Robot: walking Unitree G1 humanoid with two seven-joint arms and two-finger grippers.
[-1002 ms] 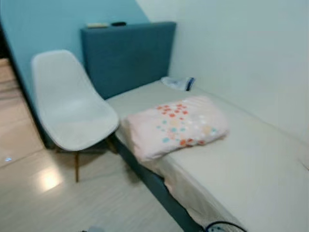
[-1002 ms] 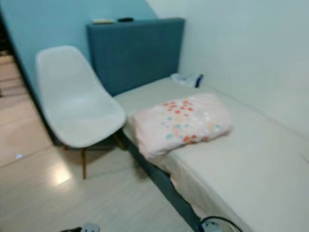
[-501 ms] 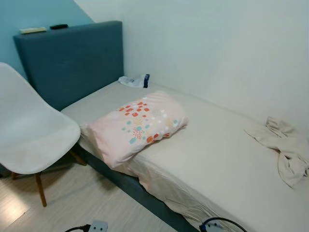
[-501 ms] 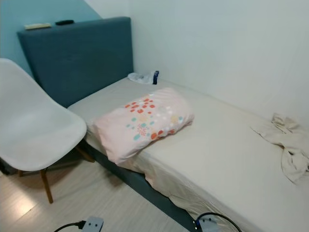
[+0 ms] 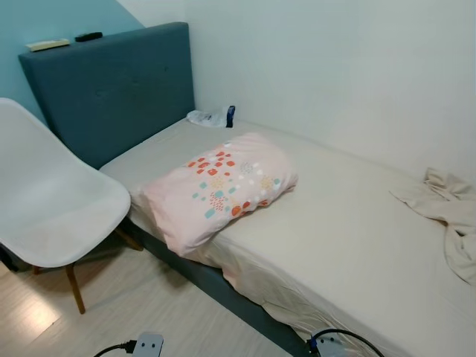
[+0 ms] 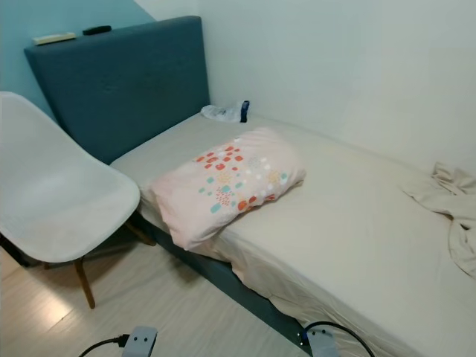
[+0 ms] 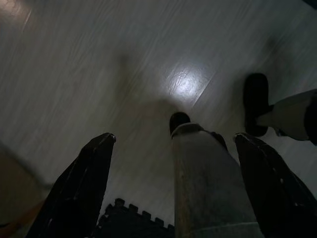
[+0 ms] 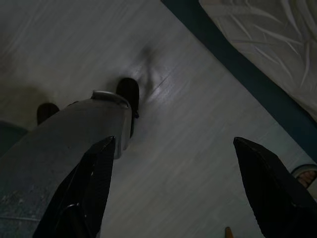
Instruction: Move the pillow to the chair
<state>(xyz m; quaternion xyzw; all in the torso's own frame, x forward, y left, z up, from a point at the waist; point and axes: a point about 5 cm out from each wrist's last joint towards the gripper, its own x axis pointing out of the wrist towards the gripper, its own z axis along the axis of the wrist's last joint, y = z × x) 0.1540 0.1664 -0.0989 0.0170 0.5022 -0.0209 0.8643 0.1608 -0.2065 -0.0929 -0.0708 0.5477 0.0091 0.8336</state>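
Left eye view showed the pillow (image 5: 221, 187) lying on the bed (image 5: 349, 245) near its edge, beside the white chair (image 5: 56, 208), whose seat was bare. Nothing of the task looked done yet. Both arms were moving over the floor (image 7: 99, 74), the left gripper (image 7: 173, 148) and right gripper (image 8: 173, 148) spread wide, holding nothing. Approach, grasp and transfer all remained.

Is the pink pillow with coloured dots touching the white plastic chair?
Apart. The left eye view shows the pink dotted pillow on the bed, with a gap before the white plastic chair.
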